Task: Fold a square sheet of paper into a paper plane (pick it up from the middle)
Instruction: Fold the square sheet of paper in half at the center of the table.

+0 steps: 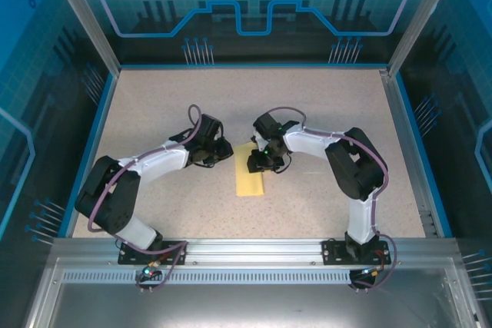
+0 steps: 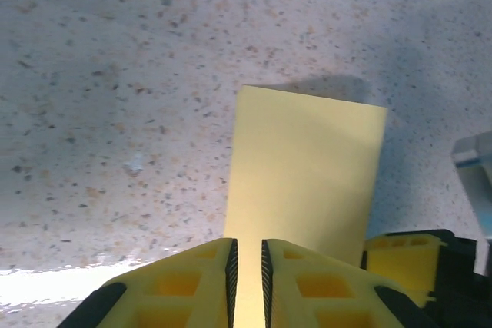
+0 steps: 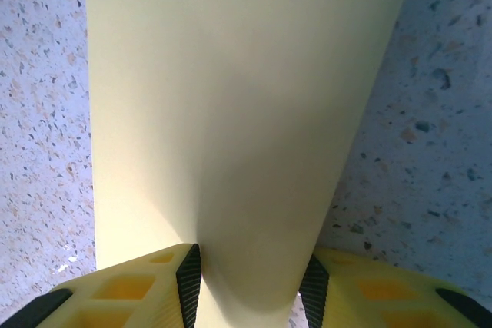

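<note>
Bases of the two arms sit bolted to a metal rail along the bottom of the top view, the left arm at lower left and the right arm at lower right. Just above the rail the speckled table begins. Near the centre of that frame lies the square sheet of paper, pale yellow. It shows as a long narrow rectangle rather than a square, its length running up the frame with a slight lean. Its lower end lies flat and free on the table.

The right gripper is about to grip the paper at its upper end. In the right wrist view the jaws stand about half closed with the sheet bowed up between them. Each yellow finger's ribbed black pad touches the paper, which widens away toward the top of that frame.

Just left of that upper end in the top view is the left gripper. In its wrist view the jaws are parted by a narrow slit, with the paper's colour visible through the gap. Whether the pads touch the sheet I cannot tell. Beyond the fingers the yellow rectangle stretches to the middle of that frame, with a soft shadow on the table along its far and right edges.

Farthest off in the top view stands the blue-patterned back wall.
</note>
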`<action>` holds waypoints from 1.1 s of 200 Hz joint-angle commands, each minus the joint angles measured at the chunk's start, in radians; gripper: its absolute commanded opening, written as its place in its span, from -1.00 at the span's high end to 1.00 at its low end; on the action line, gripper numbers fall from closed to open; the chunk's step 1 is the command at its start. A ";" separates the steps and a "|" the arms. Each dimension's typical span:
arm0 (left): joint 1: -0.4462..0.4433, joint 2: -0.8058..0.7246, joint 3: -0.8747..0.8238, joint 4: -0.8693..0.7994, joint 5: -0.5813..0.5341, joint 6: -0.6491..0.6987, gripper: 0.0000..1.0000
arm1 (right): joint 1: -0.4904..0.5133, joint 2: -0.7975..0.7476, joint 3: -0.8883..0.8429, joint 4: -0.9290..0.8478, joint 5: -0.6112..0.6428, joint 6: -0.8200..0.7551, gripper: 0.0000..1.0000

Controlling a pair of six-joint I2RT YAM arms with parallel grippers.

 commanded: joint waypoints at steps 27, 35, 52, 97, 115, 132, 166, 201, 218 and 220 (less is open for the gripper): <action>0.028 -0.024 -0.020 -0.028 0.002 -0.015 0.48 | -0.007 0.076 0.004 -0.020 0.004 -0.045 0.17; 0.028 -0.022 -0.020 -0.027 0.008 -0.015 0.47 | -0.010 0.077 0.007 -0.024 0.005 -0.046 0.17; 0.027 -0.013 -0.019 -0.021 0.021 -0.013 0.47 | -0.012 0.082 0.011 -0.031 0.006 -0.046 0.17; 0.027 0.005 -0.014 -0.004 0.061 0.002 0.49 | -0.015 0.087 0.010 -0.033 0.012 -0.056 0.18; 0.027 0.014 -0.005 -0.010 0.076 0.017 0.50 | -0.015 0.091 0.010 -0.033 0.014 -0.064 0.18; 0.027 0.020 0.000 -0.011 0.086 0.027 0.51 | -0.015 0.095 0.011 -0.035 0.020 -0.068 0.18; 0.027 0.027 0.001 -0.016 0.090 0.033 0.53 | -0.017 0.106 0.015 -0.035 0.022 -0.078 0.19; 0.027 0.039 0.007 -0.016 0.099 0.035 0.53 | -0.018 0.120 0.020 -0.039 0.021 -0.079 0.22; 0.027 0.043 0.009 -0.016 0.102 0.034 0.55 | -0.019 0.124 0.024 -0.040 0.024 -0.080 0.22; 0.027 0.042 0.009 -0.015 0.102 0.034 0.55 | -0.018 0.124 0.024 -0.040 0.024 -0.080 0.22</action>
